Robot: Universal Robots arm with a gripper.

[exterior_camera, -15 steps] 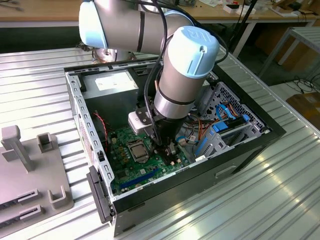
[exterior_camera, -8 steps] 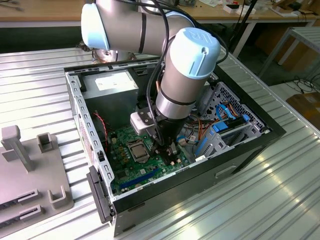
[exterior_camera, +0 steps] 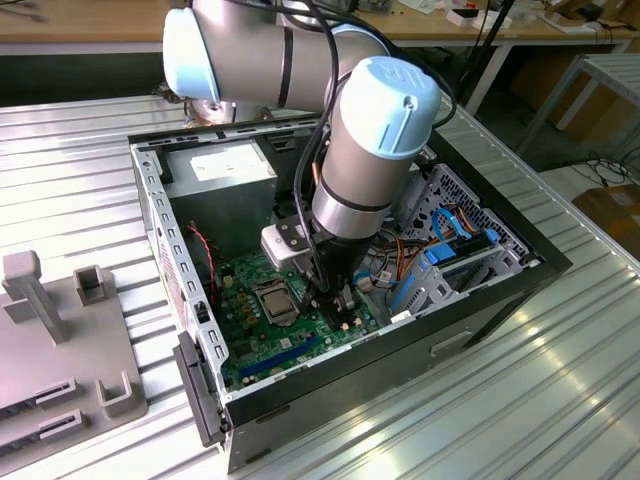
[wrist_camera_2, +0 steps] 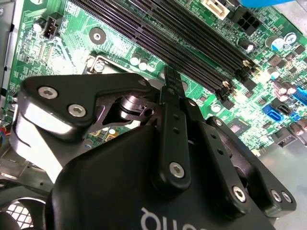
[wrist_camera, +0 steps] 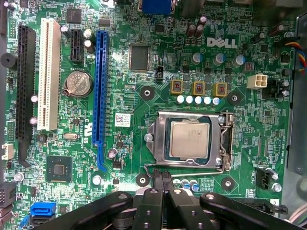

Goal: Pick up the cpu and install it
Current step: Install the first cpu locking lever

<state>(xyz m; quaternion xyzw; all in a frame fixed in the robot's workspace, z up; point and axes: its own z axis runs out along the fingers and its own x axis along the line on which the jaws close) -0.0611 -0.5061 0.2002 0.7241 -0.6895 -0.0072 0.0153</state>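
Cpu (wrist_camera: 190,140) seated flat in socket frame (wrist_camera: 225,143) on green board (wrist_camera: 124,143), inside open computer case (exterior_camera: 160,215) on bench (exterior_camera: 80,140). Hand (wrist_camera: 161,178) just beside socket, fingers (wrist_camera: 166,181) pressed together, holding nothing. Likely light, stiff, thin, fragile underneath; best gripped by 2 opposite edges. First wrist view shows chip plainly; second wrist view shows memory slots (wrist_camera_2: 192,40) instead.

Bright, even illumination. Strong glare on the ribbed metal table (exterior_camera: 560,380). The green board (wrist_camera: 124,143) renders sharp; the hand (wrist_camera_2: 169,72) appears soft at close range.
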